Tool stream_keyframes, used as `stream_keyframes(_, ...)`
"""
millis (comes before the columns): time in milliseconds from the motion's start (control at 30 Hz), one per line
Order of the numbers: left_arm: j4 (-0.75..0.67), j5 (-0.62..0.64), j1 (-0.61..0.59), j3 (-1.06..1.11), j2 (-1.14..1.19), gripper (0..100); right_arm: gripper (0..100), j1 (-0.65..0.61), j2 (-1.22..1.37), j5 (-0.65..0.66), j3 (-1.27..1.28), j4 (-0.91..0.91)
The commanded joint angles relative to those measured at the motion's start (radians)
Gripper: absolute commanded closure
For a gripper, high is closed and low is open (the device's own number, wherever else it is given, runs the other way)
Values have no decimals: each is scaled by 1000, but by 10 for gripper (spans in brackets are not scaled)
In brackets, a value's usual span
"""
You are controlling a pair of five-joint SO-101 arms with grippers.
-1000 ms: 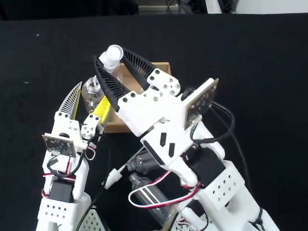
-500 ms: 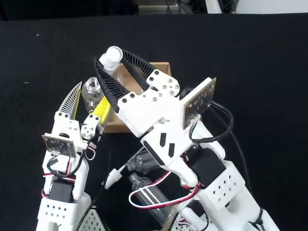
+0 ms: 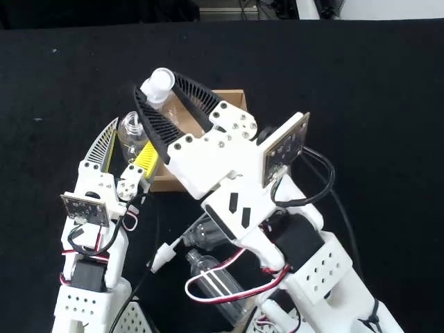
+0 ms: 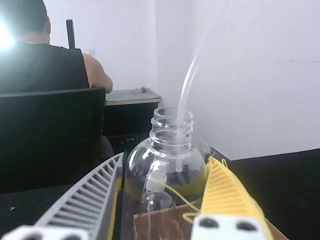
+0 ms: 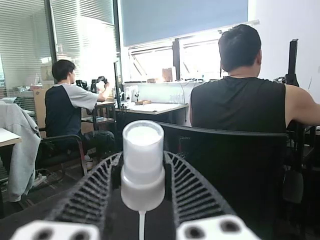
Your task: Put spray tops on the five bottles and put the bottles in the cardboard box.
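Note:
My left gripper point(image 3: 130, 139), one grey and one yellow finger, is shut on a clear round bottle point(image 3: 132, 130) held upright at the near left corner of the cardboard box point(image 3: 232, 97). In the left wrist view the bottle point(image 4: 167, 165) has an open neck, and a thin clear tube point(image 4: 187, 85) runs down into it. My right gripper point(image 3: 158, 83), with black ribbed fingers, is shut on a white spray top point(image 3: 159, 82) just above and behind the bottle. The right wrist view has the spray top point(image 5: 142, 167) clamped between the fingers point(image 5: 90, 192).
Two more clear bottles point(image 3: 208, 234) point(image 3: 215, 286) lie on the black table under the right arm, near the front edge. A loose white spray top point(image 3: 165, 255) lies beside them. People sit at desks in the room behind.
The right gripper has stayed almost still with the spray top. The left arm and its bottle have kept still.

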Motion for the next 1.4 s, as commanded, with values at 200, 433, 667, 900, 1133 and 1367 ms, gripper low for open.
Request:
stream_keyframes(200,-20,0,4,24,-8,970,986,-18,85,8,-21,9)
stream_keyframes(433,-20,2,5,24,-8,970,987,-18,84,2,-8,81)
stream_keyframes(667,-20,2,5,24,-8,970,988,-28,84,2,24,72)
stream_keyframes(900,-20,0,2,24,-8,970,987,-38,85,9,48,34)
stream_keyframes(1133,-20,0,2,24,-8,970,987,-35,147,18,15,26)
stream_keyframes(1367,-20,0,2,24,-8,970,987,-18,234,48,-61,35)
